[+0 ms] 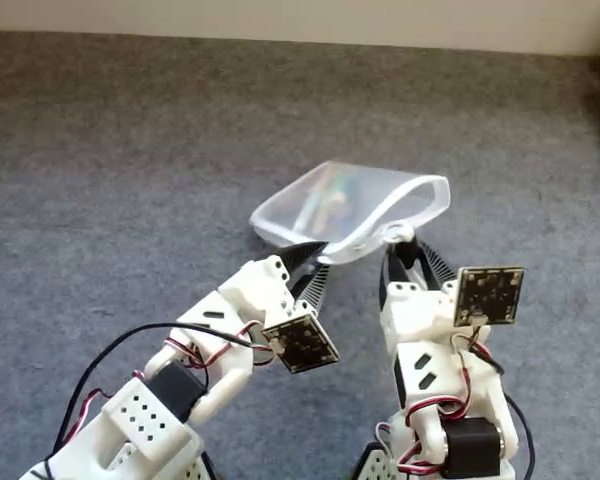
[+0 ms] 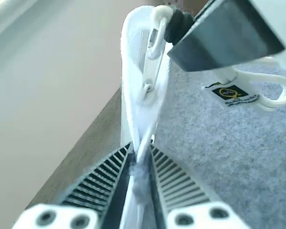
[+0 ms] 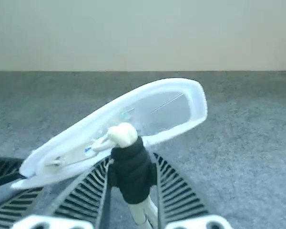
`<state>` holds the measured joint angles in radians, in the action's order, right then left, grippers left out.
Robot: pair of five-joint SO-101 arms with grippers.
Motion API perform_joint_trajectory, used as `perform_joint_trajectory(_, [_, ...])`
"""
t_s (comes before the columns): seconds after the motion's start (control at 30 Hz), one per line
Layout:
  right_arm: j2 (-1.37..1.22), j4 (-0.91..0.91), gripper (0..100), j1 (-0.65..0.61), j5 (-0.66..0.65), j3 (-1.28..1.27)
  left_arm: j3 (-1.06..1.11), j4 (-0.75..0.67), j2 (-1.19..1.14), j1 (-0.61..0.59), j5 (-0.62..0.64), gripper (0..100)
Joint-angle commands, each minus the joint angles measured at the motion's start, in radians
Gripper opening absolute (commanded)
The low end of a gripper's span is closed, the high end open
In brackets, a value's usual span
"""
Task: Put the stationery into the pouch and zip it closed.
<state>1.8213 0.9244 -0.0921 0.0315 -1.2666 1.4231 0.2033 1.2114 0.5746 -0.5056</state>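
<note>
The high camera looks down over the table from six o'clock, facing twelve, and each wrist camera peers close along its own jaws at the pouch, which all three views share.

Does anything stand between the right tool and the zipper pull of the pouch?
Nothing visible does. The right tool is shut on the zipper pull, with no object between them. The left tool clamps the pouch at its edge close by, to one side of the pull.
</note>
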Motion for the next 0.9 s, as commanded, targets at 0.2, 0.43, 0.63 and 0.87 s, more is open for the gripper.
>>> perform_joint_trajectory(0.2, [0.016,-0.045,0.5,0.053,0.017,0.013,-0.015,0.048,0.036,-0.019,0.011,1])
perform_joint_trajectory(0.43, [0.016,0.010,0.5,-0.054,0.009,0.022,-0.015,0.048,0.036,-0.018,0.014,6])
perform_joint_trajectory(0.63, [0.016,0.019,0.5,-0.076,0.006,0.019,-0.030,0.051,0.038,-0.018,0.097,15])
perform_joint_trajectory(0.87, [0.016,0.021,0.5,-0.147,-0.054,0.013,-0.041,0.046,0.038,-0.010,0.098,16])
